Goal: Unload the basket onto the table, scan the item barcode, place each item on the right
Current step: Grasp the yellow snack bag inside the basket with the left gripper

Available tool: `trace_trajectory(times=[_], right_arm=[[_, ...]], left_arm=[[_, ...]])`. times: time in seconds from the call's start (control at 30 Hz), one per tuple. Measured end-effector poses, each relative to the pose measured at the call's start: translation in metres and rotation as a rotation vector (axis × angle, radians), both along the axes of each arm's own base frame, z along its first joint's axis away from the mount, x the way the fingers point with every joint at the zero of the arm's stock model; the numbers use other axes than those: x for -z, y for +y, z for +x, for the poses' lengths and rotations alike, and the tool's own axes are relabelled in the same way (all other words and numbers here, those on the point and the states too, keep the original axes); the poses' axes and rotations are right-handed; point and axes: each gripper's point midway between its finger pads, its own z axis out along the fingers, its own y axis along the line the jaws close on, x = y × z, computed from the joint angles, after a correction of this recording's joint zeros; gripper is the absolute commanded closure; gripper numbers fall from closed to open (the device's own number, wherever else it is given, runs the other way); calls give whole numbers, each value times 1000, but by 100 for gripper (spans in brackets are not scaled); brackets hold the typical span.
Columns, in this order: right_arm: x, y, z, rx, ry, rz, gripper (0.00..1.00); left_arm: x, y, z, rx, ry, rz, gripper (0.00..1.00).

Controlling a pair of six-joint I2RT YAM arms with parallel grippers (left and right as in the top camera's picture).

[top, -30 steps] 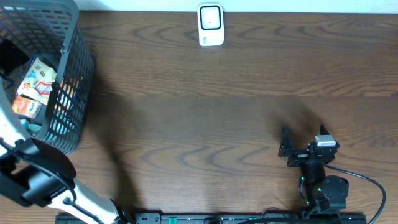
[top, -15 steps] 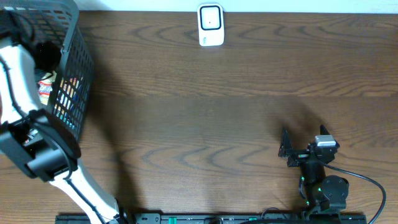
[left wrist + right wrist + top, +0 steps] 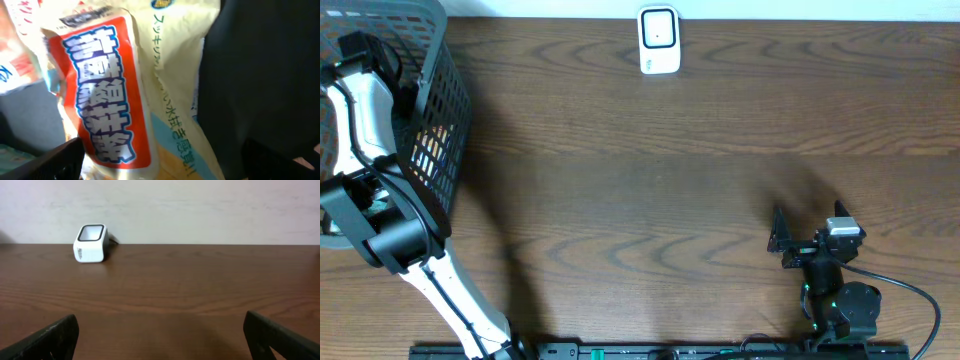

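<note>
Now spread wide at the left gripper [image 3: 162, 162], nothing clamped, dark fingertips [image 3: 55, 162] low at either side of the wrist view. Just ahead, between them: a cream packet of cleaning wipes with a red panel of blue-and-white lettering, beside another packet [image 3: 15, 60]; touching the fingers or not, cannot tell. Around both, the grey mesh basket [image 3: 445, 110] at the far left of the table [image 3: 650, 170]. Likewise wide apart and empty at the right gripper [image 3: 778, 238], near the front right, facing the white scanner [image 3: 659, 40] at the far edge, well apart.

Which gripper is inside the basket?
The left gripper, open over a packet of cleaning wipes inside the mesh basket; the right gripper sits over the wooden table.
</note>
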Motion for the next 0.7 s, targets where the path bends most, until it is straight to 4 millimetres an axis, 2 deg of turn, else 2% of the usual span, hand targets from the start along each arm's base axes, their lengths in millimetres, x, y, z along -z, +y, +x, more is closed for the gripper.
trace_trajectory(times=[0.17,0.23,0.27,0.3,0.37,0.5,0.53,0.7], right_arm=[[0,0,0,0,0,0,1],[0,0,0,0,0,0,1],[0,0,0,0,0,0,1],[0,0,0,0,0,0,1],[0,0,0,0,0,0,1],[0,0,0,0,0,0,1],[0,0,0,0,0,0,1],[0,0,0,0,0,0,1]], left_arm=[[4,0,-4,-8,18,5,2],[9,-1,-8,-9,35,1,6],[14,-2,-12,-11,49,-1,12],[17,-3,-15,-11,59,-5,24],[21,-3,-17,-17,68,-3,42],[23,0,-22,-6,92,18,88],[23,2,-22,-5,94,26,92],[18,5,-22,9,93,49,93]])
